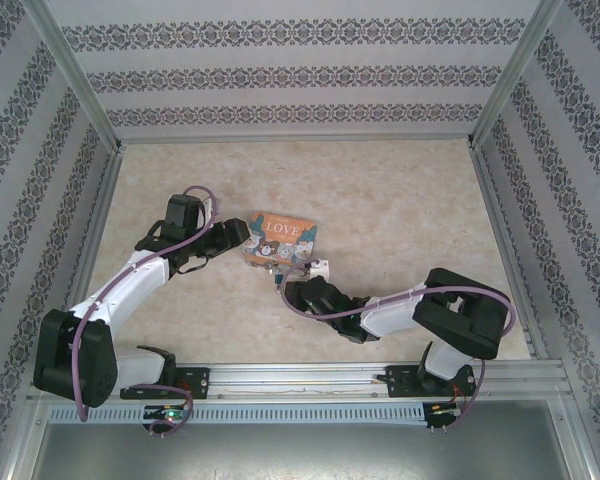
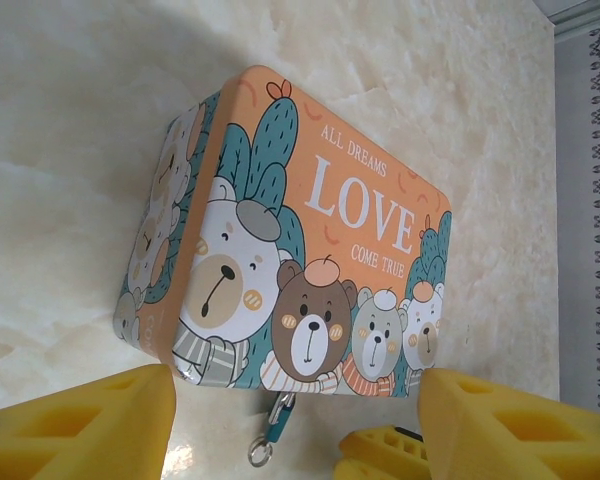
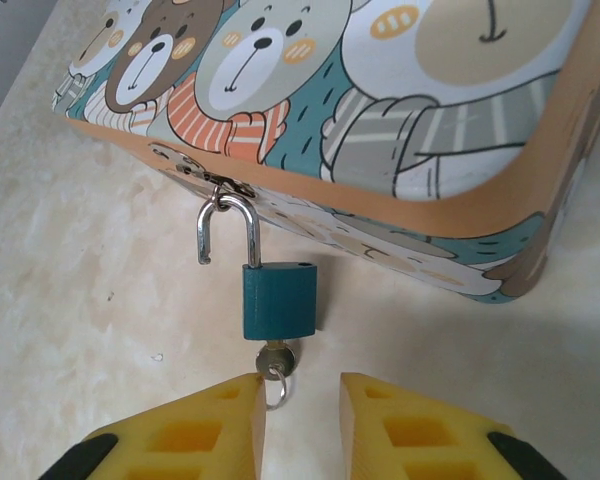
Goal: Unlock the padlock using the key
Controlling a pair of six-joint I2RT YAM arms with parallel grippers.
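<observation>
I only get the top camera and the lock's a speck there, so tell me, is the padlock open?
Observer: Yes. On the right wrist camera one leg of the padlock's shackle is out of the body; the other leg hooks the tin's hasp.
Operator: Where's the key?
Observer: The key is in the keyhole, its ring just at the right gripper's fingertips.
Operator: Is it gripping the key?
Observer: No, its jaws stand apart.
</observation>
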